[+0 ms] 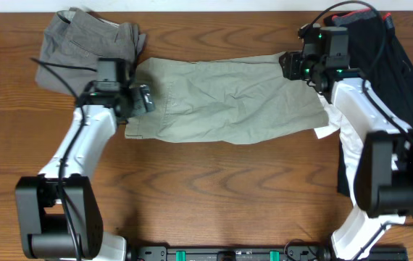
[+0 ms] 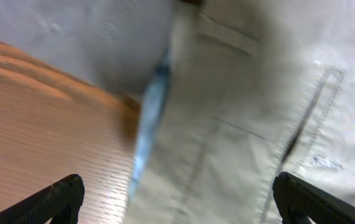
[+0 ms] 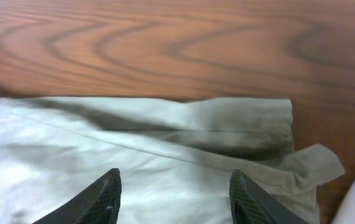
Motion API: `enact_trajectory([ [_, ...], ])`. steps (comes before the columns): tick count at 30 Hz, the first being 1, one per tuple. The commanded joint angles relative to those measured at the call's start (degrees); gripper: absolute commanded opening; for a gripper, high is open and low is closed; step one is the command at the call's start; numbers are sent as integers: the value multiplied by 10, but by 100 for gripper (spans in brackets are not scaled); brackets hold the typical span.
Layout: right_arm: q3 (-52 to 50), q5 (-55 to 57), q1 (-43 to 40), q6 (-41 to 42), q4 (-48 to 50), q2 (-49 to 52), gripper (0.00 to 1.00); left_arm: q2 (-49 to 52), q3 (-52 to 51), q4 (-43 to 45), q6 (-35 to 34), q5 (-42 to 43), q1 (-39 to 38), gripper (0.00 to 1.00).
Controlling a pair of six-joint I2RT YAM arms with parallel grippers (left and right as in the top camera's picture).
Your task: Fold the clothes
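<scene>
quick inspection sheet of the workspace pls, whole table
surface: wooden table, grain visible
job's things: khaki shorts spread lengthwise across the middle, wrinkled
clutter: grey-brown shorts bunched far left; black garment and white cloth at right
grippers: left pincer open over the waistband end; right pincer open over the leg hem; neither holds anything
cables: black cable loops along the left arm; black lead arcs over the right wrist
surroundings: nothing seen

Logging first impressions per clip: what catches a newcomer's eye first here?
The khaki-olive shorts lie spread across the table. The left gripper hangs open over their waistband end and the right gripper open over a leg hem. Darker grey shorts sit bunched at the far left corner.
</scene>
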Motion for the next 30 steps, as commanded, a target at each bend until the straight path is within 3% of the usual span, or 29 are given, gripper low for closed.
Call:
enact_trajectory([
  [1, 7, -26, 17, -49, -31, -34, 54, 19, 0, 16, 27, 80, 36, 98],
  [5, 7, -24, 28, -58, -72, -53, 51, 42, 0, 35, 42, 146, 59, 98],
  [12, 7, -25, 43, -58, -120, -59, 41, 84, 0, 57, 55, 153, 62, 93],
  [21, 7, -24, 46, -58, -129, -59, 41, 145, 0, 82, 47, 152, 61, 91],
  [26, 7, -24, 46, -58, -124, -59, 41, 166, 0, 99, 9, 153, 61, 90],
  [30, 7, -24, 46, -58, -119, -59, 41, 191, 0, 112, 4, 186, 52, 86],
])
